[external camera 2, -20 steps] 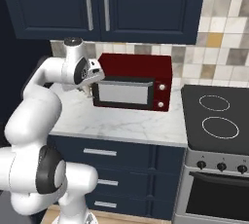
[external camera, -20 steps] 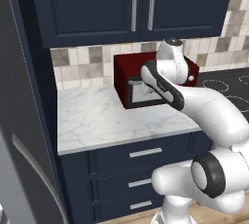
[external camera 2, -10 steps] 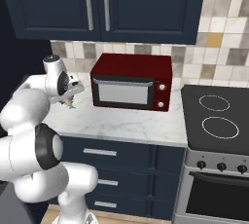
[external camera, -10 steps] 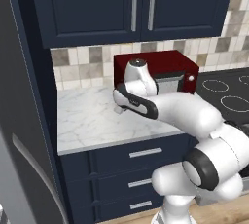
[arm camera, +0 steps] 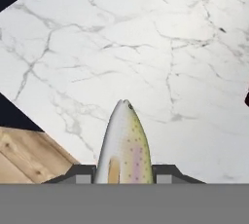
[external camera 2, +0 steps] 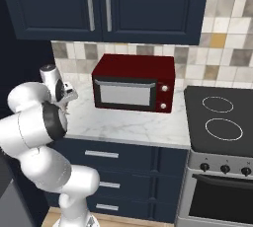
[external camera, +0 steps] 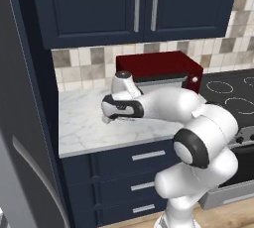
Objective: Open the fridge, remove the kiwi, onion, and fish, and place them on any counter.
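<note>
The claw [arm camera: 122, 177] is pinching the fish [arm camera: 123, 145], its two dark finger tips pressed against either flank near the bottom of the hand view, with the head end projecting forward out over the white marble worktop [arm camera: 160, 57]. From the base cameras the claw [external camera: 106, 117] hangs above the left part of the worktop [external camera: 84, 123], in front of and to the left of the red microwave [external camera: 156, 68]; the fish itself is too small to make out there. In the hand view the worktop's edge runs diagonally, with wooden floor [arm camera: 29, 155] visible beyond it at lower left, so the fish sits over the slab but not far from its front rim. Handling, as a judgement: the body is slender, smooth and tapered, probably light, and likely to slip lengthwise if the pinch slackens or the hand tilts steeply; the thin tail would give little purchase. The thick mid-body, where the flanks are broadest and nearly parallel, looks the soundest place to hold, and the present grip appears to lie there or slightly behind it, though the held part is hidden. Its rounded belly may let it roll a little once released, so a low release well inboard of the rim would suit it. The fridge [external camera: 22, 142] stands at the left edge of the left base view.
</note>
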Robot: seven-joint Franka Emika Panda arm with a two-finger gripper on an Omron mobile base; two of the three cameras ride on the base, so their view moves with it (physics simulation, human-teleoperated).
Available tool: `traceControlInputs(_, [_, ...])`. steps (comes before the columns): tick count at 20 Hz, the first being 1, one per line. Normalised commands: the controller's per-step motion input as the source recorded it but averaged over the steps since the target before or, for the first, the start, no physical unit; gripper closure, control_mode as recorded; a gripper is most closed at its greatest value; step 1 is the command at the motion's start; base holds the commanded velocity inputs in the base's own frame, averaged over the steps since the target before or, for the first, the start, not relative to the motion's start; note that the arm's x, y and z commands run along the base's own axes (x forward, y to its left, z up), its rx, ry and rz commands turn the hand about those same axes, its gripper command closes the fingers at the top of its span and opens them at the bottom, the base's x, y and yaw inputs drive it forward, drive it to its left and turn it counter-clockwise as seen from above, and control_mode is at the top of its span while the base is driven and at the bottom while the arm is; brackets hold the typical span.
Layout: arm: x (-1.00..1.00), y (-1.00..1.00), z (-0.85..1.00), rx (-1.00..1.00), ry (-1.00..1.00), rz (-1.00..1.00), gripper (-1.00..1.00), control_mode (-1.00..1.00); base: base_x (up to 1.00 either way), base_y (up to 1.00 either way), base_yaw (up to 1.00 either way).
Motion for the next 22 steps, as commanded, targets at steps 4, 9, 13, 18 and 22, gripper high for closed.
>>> traceControlInputs(4, [0.41, 0.32, -0.6, 0.0, 0.16, 0.01, 1.0, -1.0, 0.0, 0.0, 0.0])
traceControlInputs(9, [0.38, 0.24, -0.24, 0.0, 0.06, 0.0, 1.0, -1.0, 0.0, 0.0, 0.0])
traceControlInputs(13, [0.41, 0.34, -0.35, 0.0, 0.0, 0.0, 1.0, -1.0, 0.0, 0.0, 0.0])
traceControlInputs(18, [0.32, 0.1, -0.4, 0.0, 0.0, 0.0, -1.0, -1.0, 0.0, 0.0, 0.0])
traceControlInputs(22, [0.0, 0.0, 0.0, 0.0, 0.0, -0.02, -1.0, -1.0, 0.0, 0.0, 0.0])
